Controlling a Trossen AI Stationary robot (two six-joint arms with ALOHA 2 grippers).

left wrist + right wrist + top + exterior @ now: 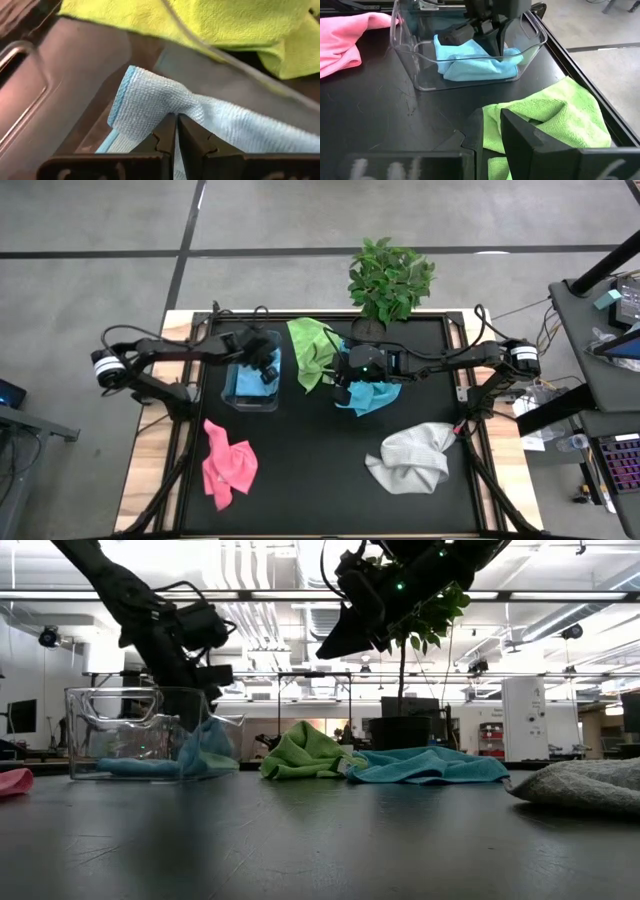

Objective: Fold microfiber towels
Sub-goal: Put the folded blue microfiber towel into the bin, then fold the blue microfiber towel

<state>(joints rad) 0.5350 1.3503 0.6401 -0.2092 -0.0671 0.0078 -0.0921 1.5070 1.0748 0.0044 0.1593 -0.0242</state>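
Looking straight down on the table [300,490], my left gripper [268,366] is down inside the bin [232,398], pinched shut on the blue towel [244,383] lying in there. My right gripper [340,376] hangs over the middle of the table, between the green towel [310,348] and a teal towel [366,395]. The pink towel [228,464] is crumpled near the front left and the grey towel [410,457] sits bunched at the front right. A plant [390,278] stands at the back edge.

From table height, the bin [120,730] is on the left with the blue towel [205,748] heaped against its right wall and my left arm reaching down into it. The green towel [305,752] and teal towel [430,766] lie touching each other in the middle, the grey one [585,785] at the far right, a sliver of pink [12,780] at the far left. My right gripper [345,635] hovers well above the cloth.

Left wrist cam: fingers [162,135] closed together on a fold of blue towel [150,102], with green towel [200,20] past the bin wall.

Right wrist cam: my fingers [520,137] stand slightly apart with nothing between them, green towel [555,117] right under. Farther off, the left gripper [492,42] grips the blue towel [475,62] in the bin [410,65], pink towel [345,40] beside it.
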